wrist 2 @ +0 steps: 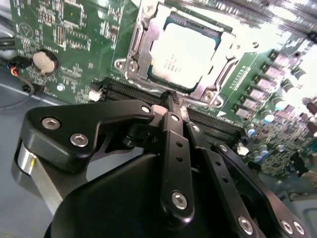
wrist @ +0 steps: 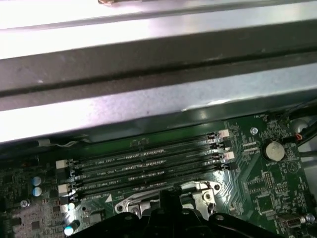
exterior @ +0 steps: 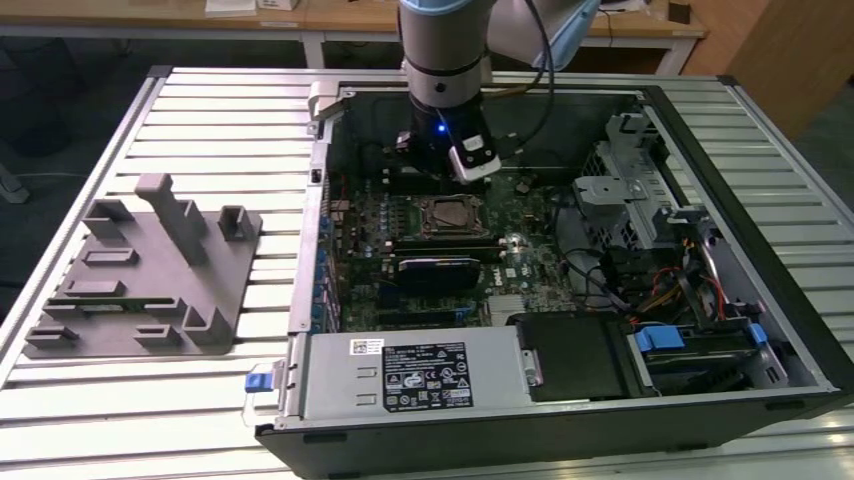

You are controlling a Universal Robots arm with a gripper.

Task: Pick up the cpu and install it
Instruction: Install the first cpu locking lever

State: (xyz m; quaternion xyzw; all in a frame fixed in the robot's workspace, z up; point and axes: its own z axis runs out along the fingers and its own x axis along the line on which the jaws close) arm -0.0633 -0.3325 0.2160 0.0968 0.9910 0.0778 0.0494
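The cpu point(wrist 2: 185, 52), a flat square chip with a silvery-white top, lies inside the metal-framed socket point(wrist 2: 136, 49) on the green motherboard. In the exterior view the cpu point(exterior: 447, 213) sits in the middle of the open computer case. My gripper point(wrist 2: 168, 99) hangs just above the board beside the socket, over the black memory slots point(wrist: 148, 168). Its black fingers point(wrist 2: 173, 144) are pressed together with nothing between them. From the exterior view, the gripper point(exterior: 438, 175) is just behind the socket, under the arm's wrist.
The open case point(exterior: 747, 330) lies on a slatted metal table point(exterior: 200, 120). A grey fixture block point(exterior: 147, 270) stands at the exterior view's left. A power supply point(exterior: 400, 375) and drive cages point(exterior: 641, 190) crowd the case. The case wall point(wrist: 148, 104) rises close behind the memory slots.
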